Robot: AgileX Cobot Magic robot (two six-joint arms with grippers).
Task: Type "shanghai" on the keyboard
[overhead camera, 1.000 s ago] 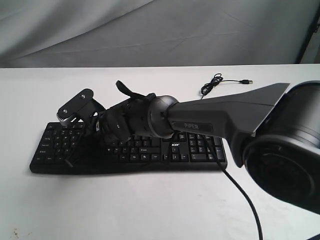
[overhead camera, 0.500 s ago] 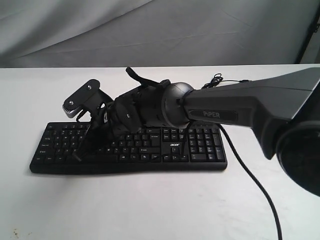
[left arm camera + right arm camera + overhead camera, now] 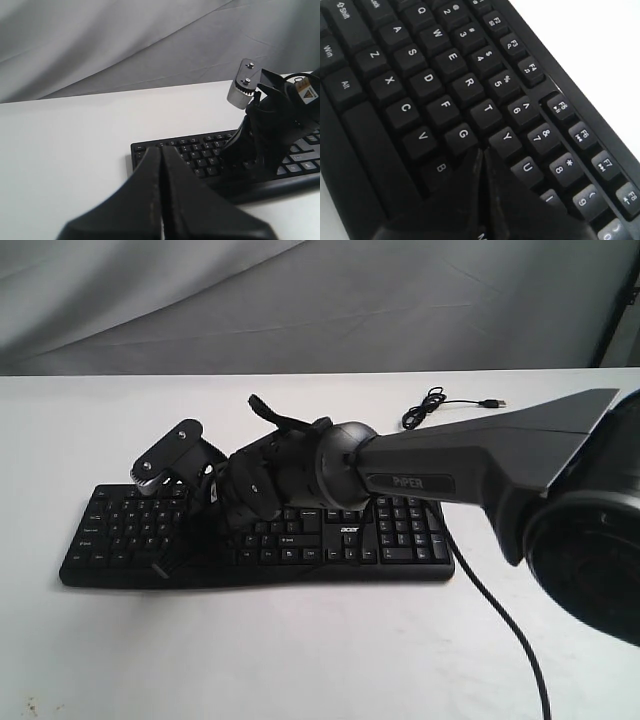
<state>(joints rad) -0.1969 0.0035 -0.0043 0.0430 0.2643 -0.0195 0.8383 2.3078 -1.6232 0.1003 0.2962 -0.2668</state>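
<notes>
The black keyboard (image 3: 340, 540) lies across the white table, with its left end showing in the left wrist view (image 3: 200, 150). My right gripper (image 3: 160, 565) reaches across from the right and slants down over the keyboard's left half. Its fingers are pressed together and hold nothing. In the right wrist view the shut tip (image 3: 482, 150) sits between G, Y and B and hides the H key; whether it touches the keys does not show. My left gripper (image 3: 161, 148) is shut and empty, off the keyboard's left end. It is out of the exterior view.
The keyboard's thin USB cable (image 3: 430, 405) coils on the table behind its right end. The right arm's own black cable (image 3: 500, 640) trails over the table in front. A grey cloth backdrop (image 3: 300, 300) hangs behind the table's far edge.
The right arm's wrist rose and moved right over the keyboard, then dropped again. Its shut tip has ended up slightly further right along the keys.
</notes>
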